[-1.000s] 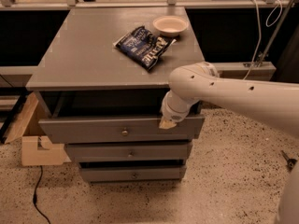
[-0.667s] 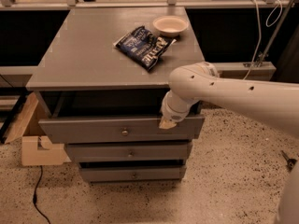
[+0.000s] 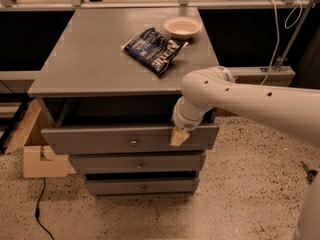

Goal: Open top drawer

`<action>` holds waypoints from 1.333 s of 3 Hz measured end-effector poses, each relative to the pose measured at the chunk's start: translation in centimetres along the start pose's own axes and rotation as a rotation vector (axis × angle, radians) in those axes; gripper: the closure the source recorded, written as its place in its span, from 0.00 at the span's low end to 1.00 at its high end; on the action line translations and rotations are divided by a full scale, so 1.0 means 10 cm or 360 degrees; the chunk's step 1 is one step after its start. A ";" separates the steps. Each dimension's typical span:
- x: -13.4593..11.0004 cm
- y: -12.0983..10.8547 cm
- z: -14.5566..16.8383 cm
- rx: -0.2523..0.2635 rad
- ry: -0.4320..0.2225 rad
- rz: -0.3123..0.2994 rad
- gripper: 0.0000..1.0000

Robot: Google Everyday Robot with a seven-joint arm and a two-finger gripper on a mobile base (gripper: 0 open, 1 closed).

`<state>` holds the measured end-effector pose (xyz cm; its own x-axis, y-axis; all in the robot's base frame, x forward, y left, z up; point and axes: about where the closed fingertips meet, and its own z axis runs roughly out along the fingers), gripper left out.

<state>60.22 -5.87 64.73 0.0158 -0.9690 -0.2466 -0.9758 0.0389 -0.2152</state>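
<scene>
The top drawer (image 3: 100,140) is a grey wooden drawer with a long flat front and one small round metal knob (image 3: 133,143). It stands pulled out a short way from the grey cabinet, with a dark gap behind its front. My gripper (image 3: 179,135) hangs from the white arm (image 3: 240,101) and rests at the drawer front's top edge, right of the knob. One tan fingertip (image 3: 178,137) shows in front of the drawer face.
Two slimmer drawers (image 3: 140,163) sit below. On the cabinet top (image 3: 85,59) lie a dark blue snack bag (image 3: 155,49) and a white bowl (image 3: 182,27). A cardboard box (image 3: 35,154) and a black cable (image 3: 39,211) are on the speckled floor at left.
</scene>
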 end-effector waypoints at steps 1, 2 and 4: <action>0.01 0.05 0.03 -0.0074 0.0046 -0.0035 0.00; 0.00 0.11 0.06 -0.0155 0.0084 -0.0070 0.00; 0.12 0.48 -0.11 -0.0280 0.0135 -0.0005 0.42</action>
<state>55.30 -7.15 64.38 0.0076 -0.9865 -0.1637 -0.9990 -0.0001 -0.0457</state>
